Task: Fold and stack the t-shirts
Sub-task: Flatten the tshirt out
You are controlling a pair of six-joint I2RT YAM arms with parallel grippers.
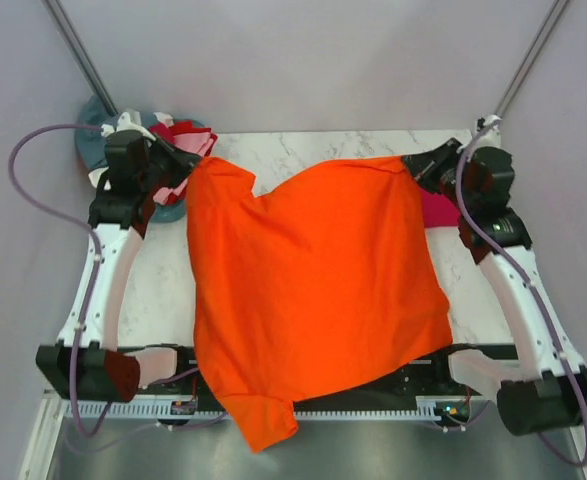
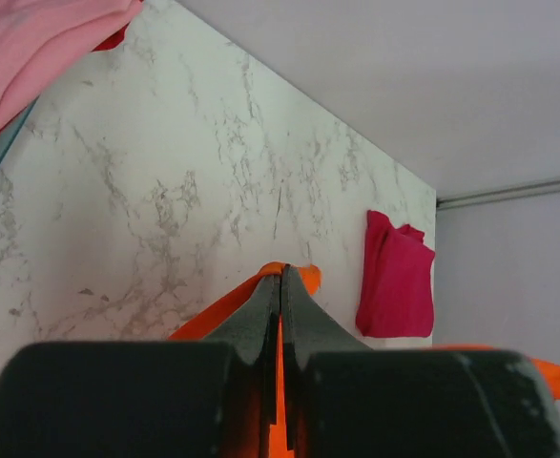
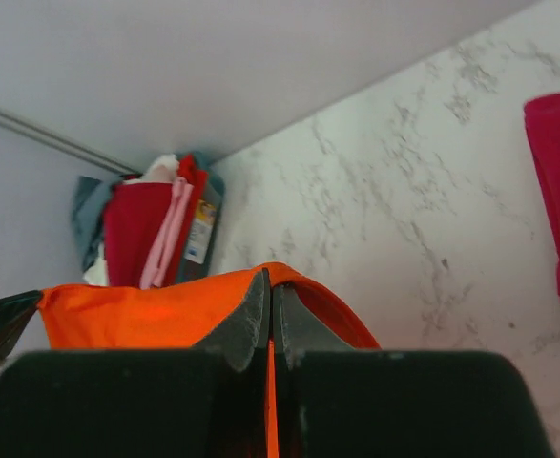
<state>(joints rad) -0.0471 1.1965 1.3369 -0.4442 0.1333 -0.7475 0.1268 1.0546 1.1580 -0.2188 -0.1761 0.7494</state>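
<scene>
A bright orange t-shirt (image 1: 313, 290) hangs spread between my two grippers above the marble table (image 1: 163, 290), its lower end draping over the near edge. My left gripper (image 1: 185, 170) is shut on its far left corner; orange cloth (image 2: 303, 278) shows between the jaws in the left wrist view. My right gripper (image 1: 421, 165) is shut on its far right corner; orange cloth (image 3: 146, 310) shows in the right wrist view. A crimson-pink t-shirt (image 1: 439, 208) lies folded at the right, also in the left wrist view (image 2: 394, 277) and the right wrist view (image 3: 558, 191).
A pile of t-shirts (image 1: 178, 135) in dark red, light pink, white and teal lies at the back left corner, also in the right wrist view (image 3: 155, 229). Pink cloth (image 2: 41, 48) from it shows in the left wrist view. Grey walls stand round the table.
</scene>
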